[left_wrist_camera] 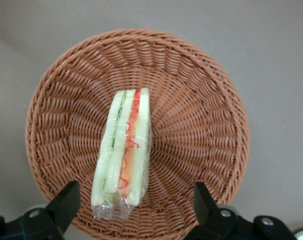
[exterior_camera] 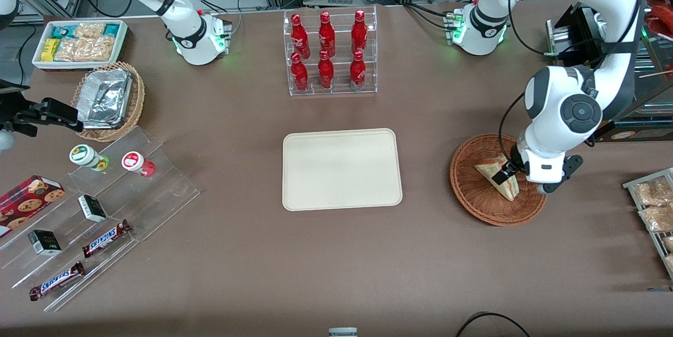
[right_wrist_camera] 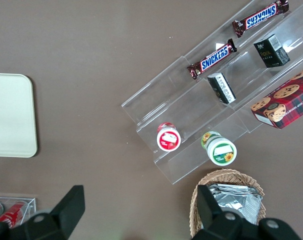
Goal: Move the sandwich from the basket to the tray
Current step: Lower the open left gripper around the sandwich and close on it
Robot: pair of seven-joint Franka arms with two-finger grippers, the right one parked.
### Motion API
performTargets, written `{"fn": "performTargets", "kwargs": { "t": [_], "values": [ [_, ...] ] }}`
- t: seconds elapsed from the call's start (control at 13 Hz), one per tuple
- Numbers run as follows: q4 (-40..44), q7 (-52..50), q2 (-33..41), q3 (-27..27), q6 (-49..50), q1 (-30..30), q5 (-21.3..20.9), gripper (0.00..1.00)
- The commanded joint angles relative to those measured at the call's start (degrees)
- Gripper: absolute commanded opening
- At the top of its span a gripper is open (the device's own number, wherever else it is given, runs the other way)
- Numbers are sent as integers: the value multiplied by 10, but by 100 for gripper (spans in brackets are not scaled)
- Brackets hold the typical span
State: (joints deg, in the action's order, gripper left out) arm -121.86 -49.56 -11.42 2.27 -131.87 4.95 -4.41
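Front view: sandwich in basket; gripper above; tray bare

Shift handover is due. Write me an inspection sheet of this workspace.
Surface: brown table.
Job's things: sandwich lies wrapped in the basket; tray bare.
Clutter: red bottles in a rack, Snickers bars, cookie box, foil containers, snack bin.
Grippers: gripper over the basket, jaws open well above the sandwich.
Cables: black cable at the table's near edge.
Surroundings: equipment racks.
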Motion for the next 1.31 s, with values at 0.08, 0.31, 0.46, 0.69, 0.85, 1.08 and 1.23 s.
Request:
{"fn": "performTargets", "kwargs": {
  "t": [0.08, 0.31, 0.46, 0.69, 0.85, 1.08, 1.23],
  "values": [
    [-43, -6, 11, -2, -33, -3, -11, 100],
    [-50, 1, 5, -3, -45, -7, -11, 100],
    [-53, 2, -4, -3, -62, -12, -11, 100],
    [-66, 0, -17, -3, -101, -23, -9, 100],
    [-67, -1, -18, -3, -102, -23, -6, 100],
    [-69, -4, -18, -3, -101, -23, 1, 100],
    [-69, -5, -18, -2, -100, -22, 8, 100]
  ]
}}
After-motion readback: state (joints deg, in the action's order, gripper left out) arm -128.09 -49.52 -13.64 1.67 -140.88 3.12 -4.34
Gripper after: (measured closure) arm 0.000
